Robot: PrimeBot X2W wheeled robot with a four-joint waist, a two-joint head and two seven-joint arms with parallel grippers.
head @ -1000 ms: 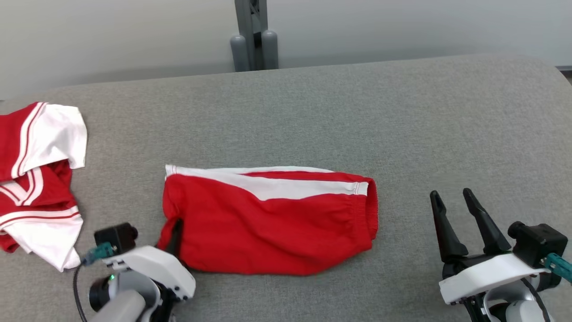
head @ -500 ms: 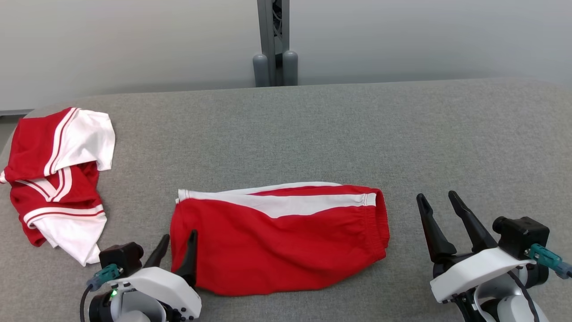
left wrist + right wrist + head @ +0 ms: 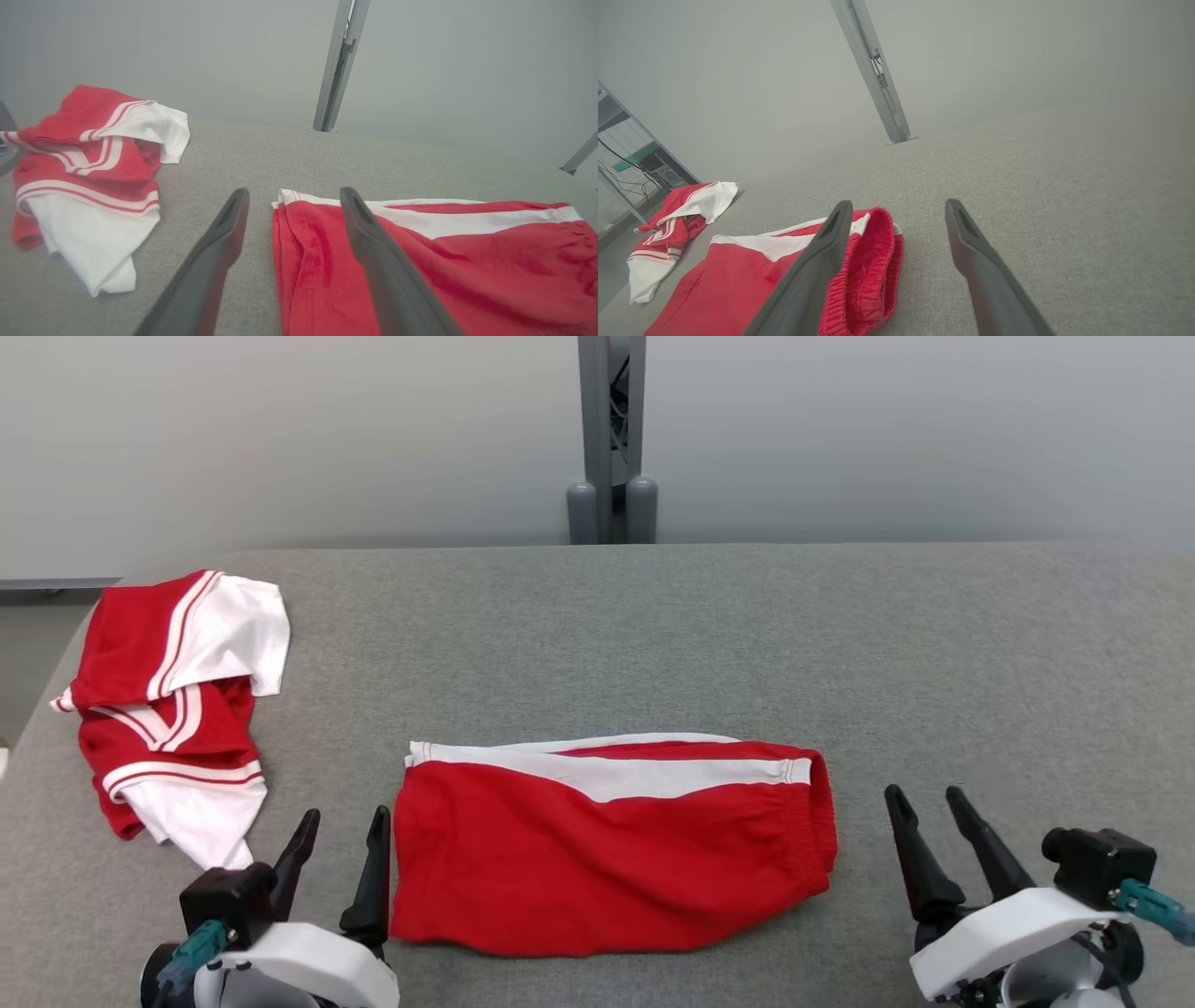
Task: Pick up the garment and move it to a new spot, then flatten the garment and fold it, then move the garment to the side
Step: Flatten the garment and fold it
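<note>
The garment (image 3: 607,859) is a pair of red shorts with a white side stripe, lying folded and flat in the middle of the grey table (image 3: 653,644). My left gripper (image 3: 345,814) stands open just at its left edge and holds nothing. In the left wrist view the garment (image 3: 444,261) has its left hem below the gap of the left gripper (image 3: 294,192). My right gripper (image 3: 924,793) is open over bare table, a little right of the waistband. The right wrist view has the garment (image 3: 738,275) left of the right gripper (image 3: 899,203).
A second red and white garment (image 3: 177,700) lies crumpled at the table's far left, close to the edge; it also shows as a red and white heap (image 3: 93,172) from the left wrist. A grey post (image 3: 611,439) stands behind the table's back edge.
My left gripper has opened and let go of the garment's lower left corner, then drawn back slightly. The head camera has shifted, so the whole picture sits lower and further right.
</note>
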